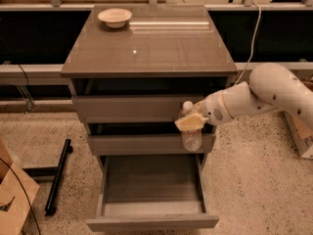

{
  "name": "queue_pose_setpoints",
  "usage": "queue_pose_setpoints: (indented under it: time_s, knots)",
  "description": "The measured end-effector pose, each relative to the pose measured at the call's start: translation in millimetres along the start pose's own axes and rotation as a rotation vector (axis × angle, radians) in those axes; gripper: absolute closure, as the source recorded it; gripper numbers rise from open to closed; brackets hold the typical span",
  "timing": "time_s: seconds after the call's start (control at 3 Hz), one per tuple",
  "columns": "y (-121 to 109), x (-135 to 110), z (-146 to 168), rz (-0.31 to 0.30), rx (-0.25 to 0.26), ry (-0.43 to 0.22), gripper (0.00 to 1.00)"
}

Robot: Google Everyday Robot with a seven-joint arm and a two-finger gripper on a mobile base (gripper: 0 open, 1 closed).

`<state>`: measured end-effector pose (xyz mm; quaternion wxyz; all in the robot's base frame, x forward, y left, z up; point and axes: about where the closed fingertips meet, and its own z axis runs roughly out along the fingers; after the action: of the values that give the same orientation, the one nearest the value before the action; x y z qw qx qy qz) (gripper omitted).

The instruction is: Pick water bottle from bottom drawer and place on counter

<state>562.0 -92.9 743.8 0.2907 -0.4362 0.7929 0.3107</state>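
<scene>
My gripper (190, 123) is shut on the water bottle (191, 138), a small clear bottle with a white cap, held upright in front of the middle drawer at the cabinet's right side. The white arm reaches in from the right. The bottle hangs above the right rear part of the bottom drawer (151, 221), which is pulled out and shows a bare floor. The counter (161, 48) lies above the bottle, glossy and grey-brown.
A pale bowl (115, 17) sits at the counter's far left corner. The two upper drawers (127, 109) are shut. A black bar (57, 176) lies on the floor at left, by a cardboard box (12, 199). Another box stands at the right edge.
</scene>
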Motion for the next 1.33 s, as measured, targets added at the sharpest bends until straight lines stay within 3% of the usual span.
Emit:
queue_pose_setpoints:
  time_s: [0.33, 0.67, 1.0, 1.33]
  knots:
    - [5, -55, -39, -0.085, -0.029, -0.072, 1.00]
    - [12, -143, -93, -0.219, -0.005, -0.138, 1.00]
    - [13, -141, -91, -0.218, -0.008, -0.135, 1.00]
    - [1, -152, -99, -0.235, 0.069, -0.161, 1.00]
